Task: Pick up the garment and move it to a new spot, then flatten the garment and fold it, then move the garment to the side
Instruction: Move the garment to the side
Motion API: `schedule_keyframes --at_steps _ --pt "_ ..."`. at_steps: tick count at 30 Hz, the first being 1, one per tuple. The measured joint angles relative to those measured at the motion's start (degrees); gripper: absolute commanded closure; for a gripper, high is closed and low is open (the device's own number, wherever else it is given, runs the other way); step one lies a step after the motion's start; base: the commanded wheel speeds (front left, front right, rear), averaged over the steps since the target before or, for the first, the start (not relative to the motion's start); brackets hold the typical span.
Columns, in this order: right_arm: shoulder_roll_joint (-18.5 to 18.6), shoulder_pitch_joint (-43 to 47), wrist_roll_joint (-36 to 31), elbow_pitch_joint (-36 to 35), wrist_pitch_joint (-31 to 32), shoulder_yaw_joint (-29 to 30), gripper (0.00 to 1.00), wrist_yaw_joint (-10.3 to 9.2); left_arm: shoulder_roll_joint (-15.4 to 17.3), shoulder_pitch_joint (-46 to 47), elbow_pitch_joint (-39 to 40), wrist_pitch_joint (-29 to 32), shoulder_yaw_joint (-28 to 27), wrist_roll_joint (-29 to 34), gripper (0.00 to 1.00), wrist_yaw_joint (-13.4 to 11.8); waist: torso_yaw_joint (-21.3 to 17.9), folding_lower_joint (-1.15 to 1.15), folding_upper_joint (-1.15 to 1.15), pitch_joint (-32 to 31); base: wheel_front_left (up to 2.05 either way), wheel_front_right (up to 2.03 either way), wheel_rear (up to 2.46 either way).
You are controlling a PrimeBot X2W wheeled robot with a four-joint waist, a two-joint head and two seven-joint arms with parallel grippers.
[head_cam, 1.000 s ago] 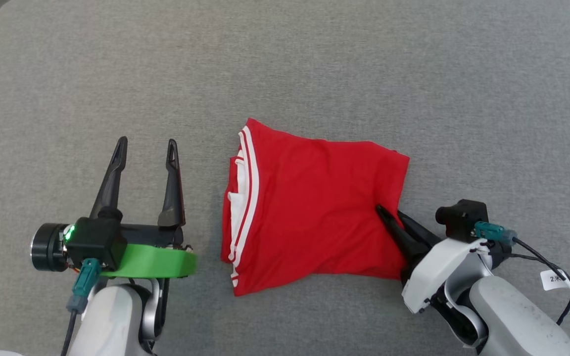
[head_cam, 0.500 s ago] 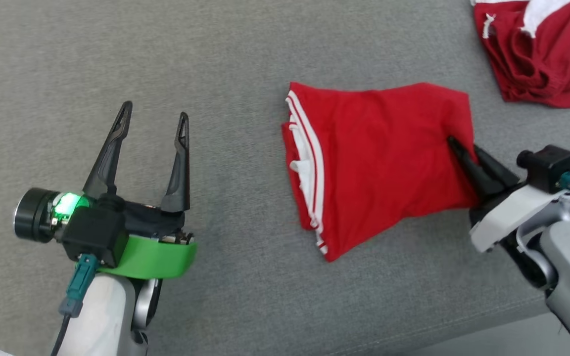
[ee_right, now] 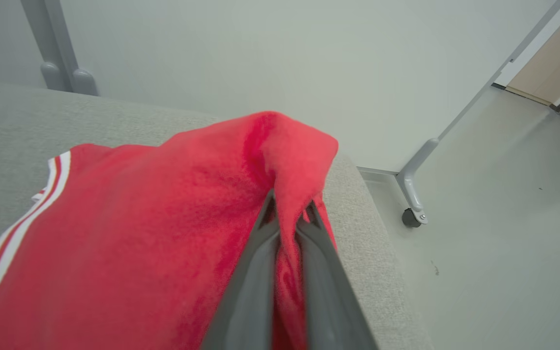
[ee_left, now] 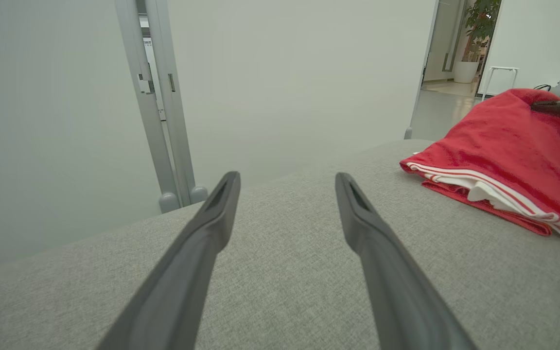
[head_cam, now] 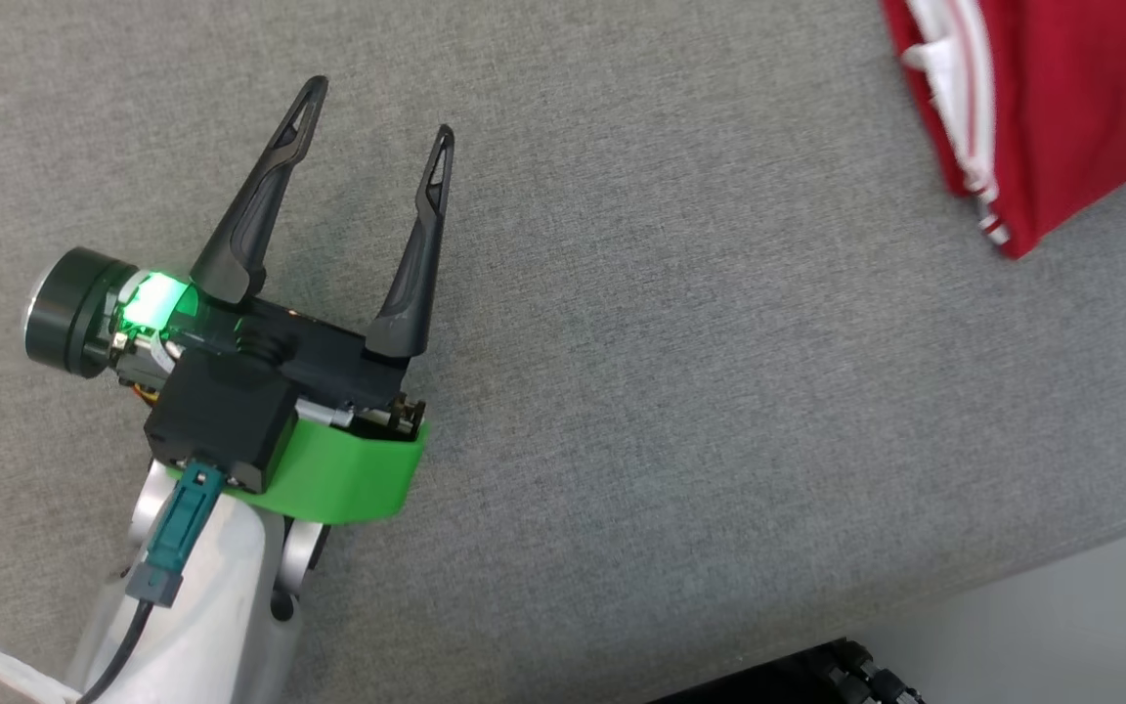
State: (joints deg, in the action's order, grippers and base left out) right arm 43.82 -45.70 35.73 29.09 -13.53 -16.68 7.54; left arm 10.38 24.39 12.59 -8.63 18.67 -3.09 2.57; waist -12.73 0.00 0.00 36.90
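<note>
- We see our left gripper (head_cam: 382,108) over the grey fabric table (head_cam: 671,342), at about 9 o'clock in the head view, its two dark fingers pointing toward 1 o'clock
- Its jaws stand wide apart with nothing between them but bare table cloth
- The red garment (head_cam: 1061,98) lies folded at 2 o'clock in the head view, cut off by the frame, its white-striped edge toward 9 o'clock, well apart from the left gripper
- In the left wrist view the garment (ee_left: 503,146) sits at 3 o'clock on the table, white stripes along its near edge, its far end lifted into a peak
- Our right gripper (ee_right: 290,204) has its jaws closed tight on a pinch of the red cloth, which rises in a fold above the fingertips
- That pinched end sits near the table's edge; the pale floor (ee_right: 503,218) and a castered leg (ee_right: 412,216) lie at 3 o'clock beyond it
</note>
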Motion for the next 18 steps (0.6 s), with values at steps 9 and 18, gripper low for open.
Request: schedule_keyframes --at_steps 9,18 --pt "1.7 -5.9 -4.1 10.0 -1.0 7.7 0.0 0.0 0.1 2.7 -0.2 -0.3 0.9 0.4 0.0 0.4 2.7 0.0 0.0 6.3 0.0 0.0 0.0" --pt "-6.3 2.2 -8.5 6.1 -1.3 20.0 0.0 -0.01 -0.1 1.1 -3.3 -2.1 0.2 -0.5 0.0 -1.1 4.3 0.0 0.0 4.4 0.0 0.0 0.0"
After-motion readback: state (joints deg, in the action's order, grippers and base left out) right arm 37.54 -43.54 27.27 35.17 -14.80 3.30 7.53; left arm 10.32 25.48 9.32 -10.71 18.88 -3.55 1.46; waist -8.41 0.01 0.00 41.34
